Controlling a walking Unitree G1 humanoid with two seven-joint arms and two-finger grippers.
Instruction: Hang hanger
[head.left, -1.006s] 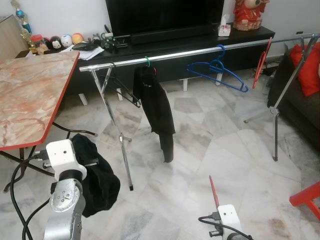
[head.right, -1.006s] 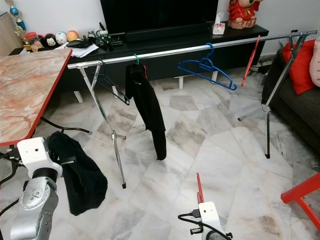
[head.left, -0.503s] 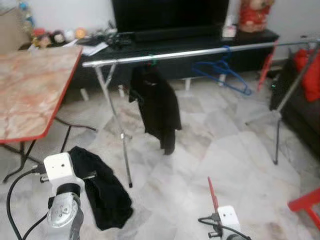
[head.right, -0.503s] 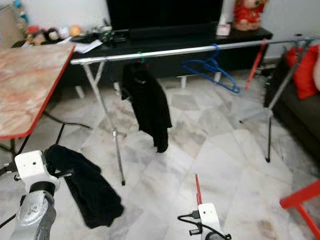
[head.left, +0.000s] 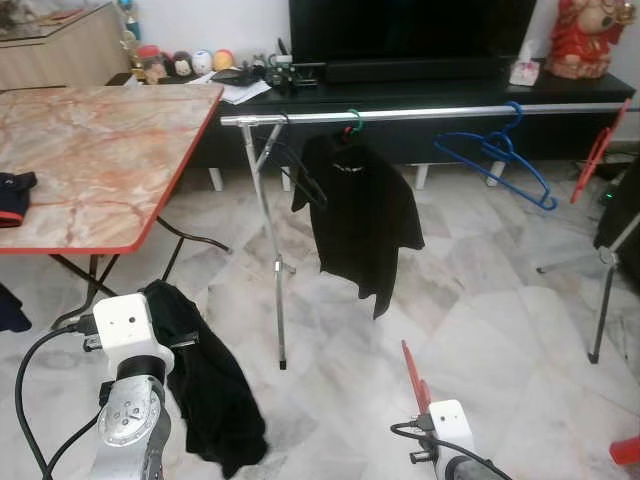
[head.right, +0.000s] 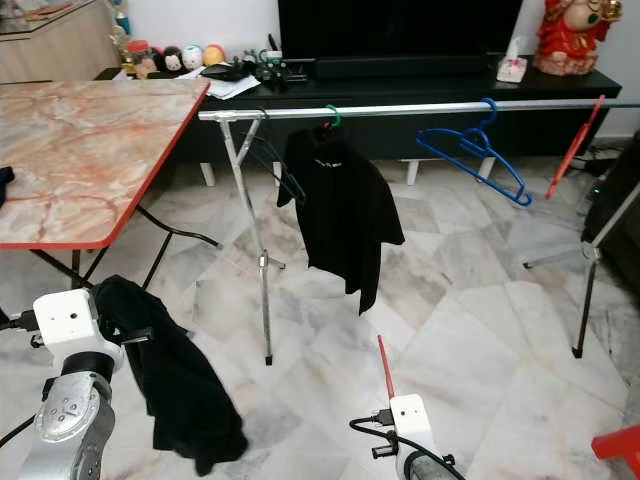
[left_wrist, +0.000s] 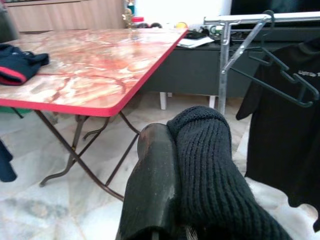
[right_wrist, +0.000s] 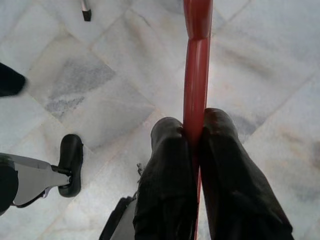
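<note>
In the right wrist view my right gripper (right_wrist: 196, 131) is shut on a thin red hanger (right_wrist: 197, 75), which stands up from it low over the marble floor, also visible as the red hanger (head.left: 411, 374). My left gripper (left_wrist: 172, 147) is shut on a black knitted garment (left_wrist: 210, 170) that drapes down beside the arm as the black garment (head.left: 207, 390). Ahead stands a silver clothes rail (head.left: 430, 113). On it hang a black T-shirt (head.left: 362, 215) on a green hook, an empty black hanger (head.left: 300, 172), blue hangers (head.left: 498, 160) and another red hanger (head.left: 591, 165).
A marble-top folding table (head.left: 90, 150) with a red edge stands at the left, a dark cloth (head.left: 12, 195) on it. Behind the rail runs a black TV console (head.left: 420, 88). The rail's legs (head.left: 272, 270) reach the floor; a red stool corner (head.left: 630, 450) shows at the right.
The camera has shifted, so rail and table sit further right and more of the table shows. Both grippers keep the same hold on the garment and the red hanger.
</note>
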